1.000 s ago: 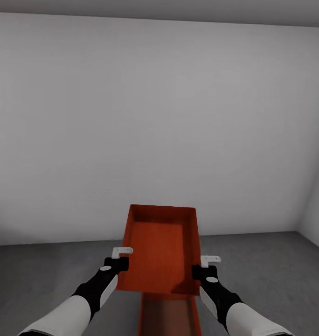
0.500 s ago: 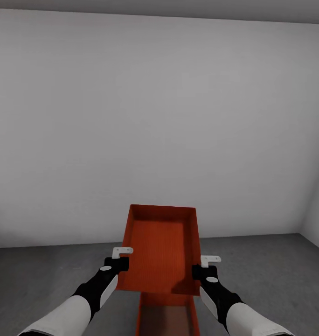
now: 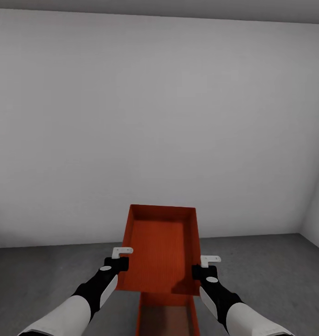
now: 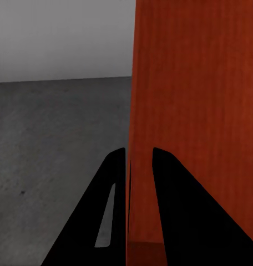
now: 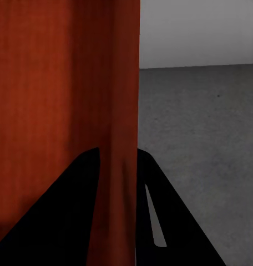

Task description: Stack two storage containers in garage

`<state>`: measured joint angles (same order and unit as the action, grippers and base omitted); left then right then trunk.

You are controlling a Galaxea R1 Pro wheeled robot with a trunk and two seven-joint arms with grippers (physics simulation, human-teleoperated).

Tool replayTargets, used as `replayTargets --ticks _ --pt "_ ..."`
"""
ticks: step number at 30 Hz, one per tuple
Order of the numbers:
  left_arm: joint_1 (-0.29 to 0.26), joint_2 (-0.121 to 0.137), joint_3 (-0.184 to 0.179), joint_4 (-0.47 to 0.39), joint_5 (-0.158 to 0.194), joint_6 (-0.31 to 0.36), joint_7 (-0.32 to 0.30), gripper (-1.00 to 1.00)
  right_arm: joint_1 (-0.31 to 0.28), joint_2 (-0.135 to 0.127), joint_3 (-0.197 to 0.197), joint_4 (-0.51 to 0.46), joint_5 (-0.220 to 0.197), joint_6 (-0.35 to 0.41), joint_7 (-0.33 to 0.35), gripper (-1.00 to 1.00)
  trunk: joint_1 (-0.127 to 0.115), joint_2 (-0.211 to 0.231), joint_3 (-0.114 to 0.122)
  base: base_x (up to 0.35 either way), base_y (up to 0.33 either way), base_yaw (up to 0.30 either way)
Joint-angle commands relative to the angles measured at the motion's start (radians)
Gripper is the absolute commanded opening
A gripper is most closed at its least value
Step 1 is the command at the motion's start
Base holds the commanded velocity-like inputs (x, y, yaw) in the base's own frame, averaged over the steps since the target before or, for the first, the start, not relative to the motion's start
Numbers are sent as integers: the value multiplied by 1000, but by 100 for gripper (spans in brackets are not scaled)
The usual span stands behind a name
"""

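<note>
The left hand (image 3: 118, 263) and right hand (image 3: 201, 270) are each clamped on a side wall of the upper bin (image 3: 162, 252), holding it tilted, far end up, above the lower bin (image 3: 166, 317) on the garage floor (image 3: 38, 275). Nothing has shifted over the last second; the stacking drop looks poised, not yet made.

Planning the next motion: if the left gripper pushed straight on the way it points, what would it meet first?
The left gripper already pinches a side wall of the held orange-red open-top bin; beyond it the line probably runs to the dark grey concrete floor, though depth is unclear.
</note>
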<state>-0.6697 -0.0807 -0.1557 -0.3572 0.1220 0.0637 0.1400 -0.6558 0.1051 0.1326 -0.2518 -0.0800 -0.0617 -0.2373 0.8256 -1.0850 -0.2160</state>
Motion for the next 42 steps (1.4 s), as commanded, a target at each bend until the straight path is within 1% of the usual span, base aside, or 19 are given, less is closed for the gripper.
replayTargets --ticks 1,9,22,35,42 --pt "-1 22 -1 -5 -8 -81 26 -100 -1 -1 -7 3 -20 -4 -5 -100 0 -1 -1 0 0 0" --pt "-1 22 -1 -5 -8 -81 26 -100 -1 -1 -7 3 -20 -3 -6 -100 0 -1 -1 0 0 -22" --pt "-1 23 -1 -6 -8 -82 26 -100 -1 -1 -8 3 -20 -3 -7 -100 0 -1 -1 0 0 -237" --pt "-1 23 -1 -6 -8 -82 26 -100 -1 -1 -7 3 -20 -3 -7 -100 0 -1 -1 1 0 -18" --pt "-1 22 -1 -6 -8 -82 26 -100 -1 -1 -7 3 -20 -3 -7 -100 0 -1 -1 116 0 0"
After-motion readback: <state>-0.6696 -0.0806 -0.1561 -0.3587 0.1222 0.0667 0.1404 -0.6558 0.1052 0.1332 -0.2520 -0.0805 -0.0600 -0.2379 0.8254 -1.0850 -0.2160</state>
